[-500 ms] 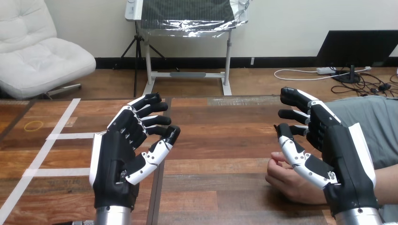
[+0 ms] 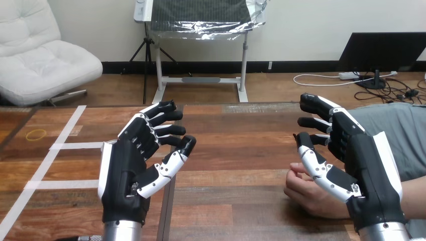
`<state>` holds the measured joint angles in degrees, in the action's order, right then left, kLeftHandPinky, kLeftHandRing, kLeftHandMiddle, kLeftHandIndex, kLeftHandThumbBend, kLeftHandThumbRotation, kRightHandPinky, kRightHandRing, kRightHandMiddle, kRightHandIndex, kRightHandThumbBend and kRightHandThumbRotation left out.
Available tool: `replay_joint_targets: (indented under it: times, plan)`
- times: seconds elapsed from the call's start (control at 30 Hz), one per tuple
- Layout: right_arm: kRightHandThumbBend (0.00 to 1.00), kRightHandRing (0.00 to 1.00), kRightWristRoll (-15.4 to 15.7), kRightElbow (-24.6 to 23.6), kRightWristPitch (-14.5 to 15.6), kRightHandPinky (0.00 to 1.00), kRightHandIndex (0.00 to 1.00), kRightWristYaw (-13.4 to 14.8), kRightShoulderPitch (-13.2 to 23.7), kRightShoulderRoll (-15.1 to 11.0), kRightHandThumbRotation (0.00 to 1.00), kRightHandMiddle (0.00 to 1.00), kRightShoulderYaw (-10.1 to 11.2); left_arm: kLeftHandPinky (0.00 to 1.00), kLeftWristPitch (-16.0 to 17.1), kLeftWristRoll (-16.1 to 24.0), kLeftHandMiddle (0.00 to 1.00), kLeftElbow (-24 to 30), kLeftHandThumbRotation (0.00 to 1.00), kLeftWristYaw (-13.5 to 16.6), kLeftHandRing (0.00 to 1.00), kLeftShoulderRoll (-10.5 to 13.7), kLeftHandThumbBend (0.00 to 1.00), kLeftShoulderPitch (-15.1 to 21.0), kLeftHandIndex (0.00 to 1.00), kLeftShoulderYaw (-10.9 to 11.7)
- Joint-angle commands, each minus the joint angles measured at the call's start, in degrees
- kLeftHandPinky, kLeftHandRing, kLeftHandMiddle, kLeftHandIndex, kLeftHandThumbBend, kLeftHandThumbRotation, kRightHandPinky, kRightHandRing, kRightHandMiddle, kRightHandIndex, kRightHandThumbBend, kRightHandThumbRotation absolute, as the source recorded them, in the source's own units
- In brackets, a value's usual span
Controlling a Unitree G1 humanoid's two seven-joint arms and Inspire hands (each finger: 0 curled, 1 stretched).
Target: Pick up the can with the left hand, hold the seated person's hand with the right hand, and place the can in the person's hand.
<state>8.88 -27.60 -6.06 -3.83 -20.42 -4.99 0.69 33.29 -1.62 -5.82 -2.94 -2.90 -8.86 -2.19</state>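
Can: not in either of my hands, and I couldn't tell where it sat. So nothing on the task was done: pick-up, hand-hold and hand-over were all left.

Far left on the table [image 2: 236, 145]: a small yellow ring [image 2: 36, 134] and white tape lines [image 2: 60, 146], neither of them mine to touch.

My left hand [image 2: 125, 175] hung over the near-left part of the table, palm facing right. Its fingers [image 2: 163, 118] were about half bent, thumb out to the right. It was open, with nothing in it and nothing touched.

Middle of the table was bare wood.

The person's hand [image 2: 304, 193] lay on the near-right part of the table, loosely curled, fingertips toward the left.

My right hand [image 2: 369, 170] was just beside it and above, palm facing left. Its fingers [image 2: 314, 103] were half bent and well short of closing. My thumb [image 2: 321, 168] crossed over the person's hand in the view. Contact there: couldn't tell. It was not wrapped round the hand, so no hold.

My read: the can pick-up came first for the left hand, and the right was already placed for the hold.
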Motion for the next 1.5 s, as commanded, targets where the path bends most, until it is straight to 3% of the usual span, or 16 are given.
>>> replay_joint_targets:
  times: [0.0,0.53,0.8,1.1,1.47]
  plan:
    - [0.29,0.77,-0.9,-0.4,-0.5,0.65,0.81,-0.3,3.6,-0.9,0.0,0.83,0.5,0.53,-0.1,0.0,0.67,3.5,0.1,-0.1,0.59,-0.4,0.55,1.9,0.69,-0.7]
    - [0.29,0.76,-1.0,0.1,-0.9,0.65,0.8,-0.6,3.7,-1.2,0.0,0.81,0.8,0.53,0.0,0.0,0.68,3.5,0.11,-0.5,0.6,0.0,0.54,2.1,0.69,-0.6]
    - [0.3,0.77,-1.0,0.2,-1.0,0.64,0.8,-0.6,3.8,-1.1,0.0,0.82,1.0,0.55,-0.3,-1.2,0.68,4.5,0.05,-0.3,0.61,-0.1,0.53,2.2,0.69,0.2]
    - [0.3,0.77,-1.0,-0.1,-0.6,0.64,0.79,-0.6,3.8,-1.0,0.0,0.82,0.9,0.57,1.1,4.1,0.7,6.0,0.01,3.6,0.64,1.6,0.52,3.2,0.7,3.7]
    - [0.3,0.77,-1.4,0.1,-0.8,0.64,0.79,-1.0,4.0,-1.1,0.0,0.82,1.0,0.63,-4.2,10.7,0.73,10.8,0.0,6.6,0.69,6.8,0.56,3.2,0.73,8.6]
